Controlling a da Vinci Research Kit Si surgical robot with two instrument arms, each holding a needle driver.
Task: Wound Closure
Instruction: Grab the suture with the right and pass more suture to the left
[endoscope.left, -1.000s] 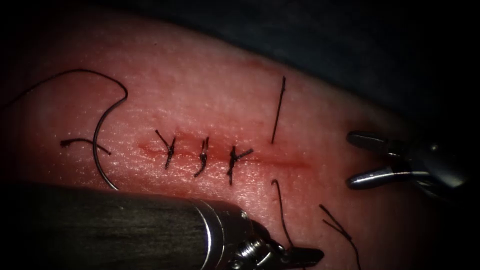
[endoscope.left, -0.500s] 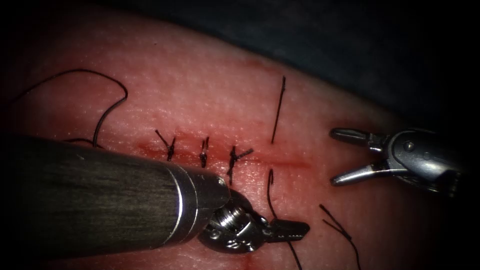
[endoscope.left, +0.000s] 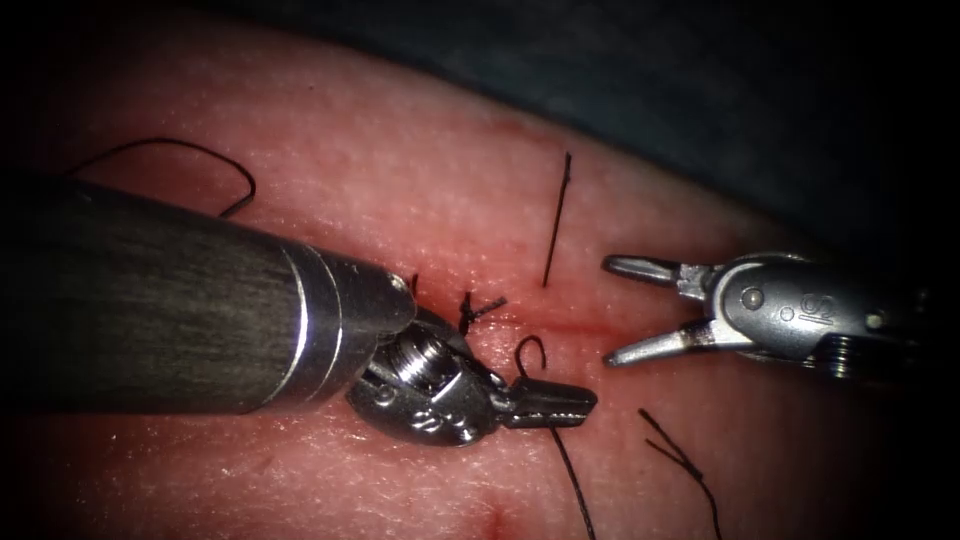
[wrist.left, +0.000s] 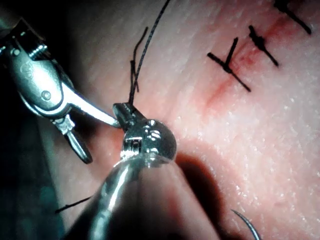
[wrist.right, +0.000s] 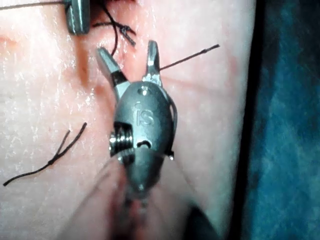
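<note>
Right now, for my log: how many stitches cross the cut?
3 stitches in a row on the cut. More may hide under the left tool, shut on thread; right tool open, empty; needle lies on tissue.

Left pincer (wrist.left: 124, 111) closed on thread (wrist.left: 145, 55) beside the sutured cut.

Jaws of the left pincer clamp the dark thread, which runs away across the tissue (wrist.left: 260, 150). Right pincer (wrist.left: 97, 132) stands with jaws spread, one jaw tip touching or just beside the left pincer. Three tied stitches (wrist.left: 229, 64) cross the reddened cut (wrist.left: 220, 92). A curved needle (wrist.left: 246, 226) lies on the tissue, well apart from both pincers.
</note>
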